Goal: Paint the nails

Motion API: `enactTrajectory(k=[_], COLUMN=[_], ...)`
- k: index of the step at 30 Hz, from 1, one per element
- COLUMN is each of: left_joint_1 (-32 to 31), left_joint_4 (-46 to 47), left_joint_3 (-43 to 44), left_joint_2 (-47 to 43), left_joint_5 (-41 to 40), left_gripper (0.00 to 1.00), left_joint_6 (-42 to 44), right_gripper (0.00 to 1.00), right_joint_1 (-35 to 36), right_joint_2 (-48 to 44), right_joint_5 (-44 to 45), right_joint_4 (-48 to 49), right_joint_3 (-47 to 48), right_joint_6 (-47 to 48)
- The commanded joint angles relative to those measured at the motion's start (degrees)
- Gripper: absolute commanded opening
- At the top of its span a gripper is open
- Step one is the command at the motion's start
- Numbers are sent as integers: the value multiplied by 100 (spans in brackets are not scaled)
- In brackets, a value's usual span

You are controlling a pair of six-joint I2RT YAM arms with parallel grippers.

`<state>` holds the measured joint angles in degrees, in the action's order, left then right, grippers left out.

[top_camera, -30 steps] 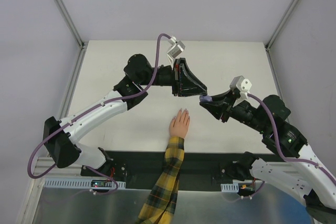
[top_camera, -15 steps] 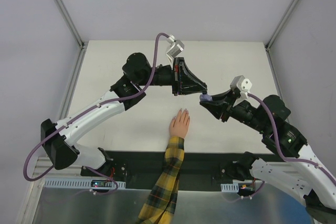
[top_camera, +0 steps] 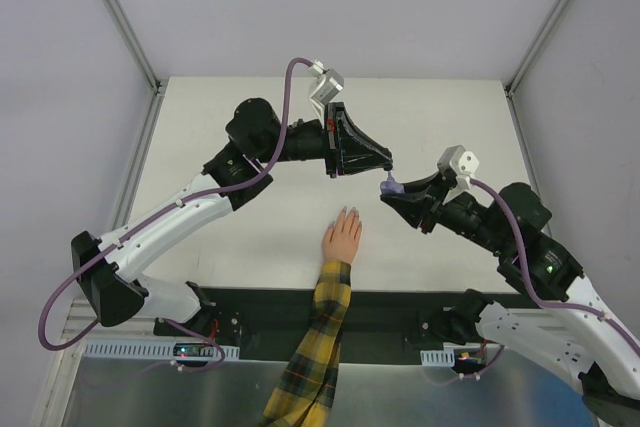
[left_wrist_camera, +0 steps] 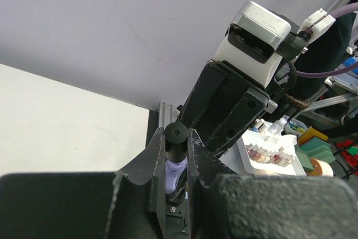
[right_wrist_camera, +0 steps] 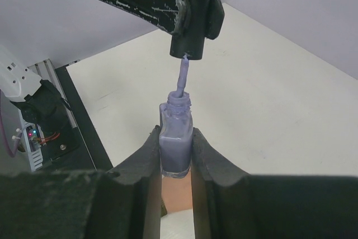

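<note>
Your right gripper is clamped on the small purple bottle, one finger on each flat side, bottle upright and uncapped. Lilac polish fills the glass body up to the shoulder.

Your left gripper is clenched on the black cap, which sits directly above the bottle's mouth. The brush hangs down from the cap, coated in the same lilac, with its lower end at the open neck. You can't tell how far in the tip goes.

The nails are on the fingertips of the pale hand, lying flat on the counter near its front edge, fingers pointing away from the arm bases. The plaid sleeve runs back over the edge. The nails are too small to tell whether they're coated. The bottle and cap are to the right of and beyond the hand, apart from it.

In the left wrist view, a white tray off the counter holds a row of small bottles, blurry.
</note>
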<state>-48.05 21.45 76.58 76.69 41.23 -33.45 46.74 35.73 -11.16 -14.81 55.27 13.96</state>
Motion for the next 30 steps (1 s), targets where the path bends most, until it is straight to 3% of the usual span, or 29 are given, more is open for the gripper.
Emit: enactTrajectory(k=[1,30], left_joint_1=[-46,-38], left_joint_4=[70,34], left_joint_3=[244,349], left_joint_2=[-215,-84], left_joint_5=[-168,7], left_gripper=[0,0], left_joint_6=[172,14], right_gripper=[1,1], right_joint_1=[-7,-16], right_joint_2=[-110,-224], right_joint_5=[61,114], right_joint_4=[373,382], right_joint_3=[2,-42], right_joint_6=[-77,-42])
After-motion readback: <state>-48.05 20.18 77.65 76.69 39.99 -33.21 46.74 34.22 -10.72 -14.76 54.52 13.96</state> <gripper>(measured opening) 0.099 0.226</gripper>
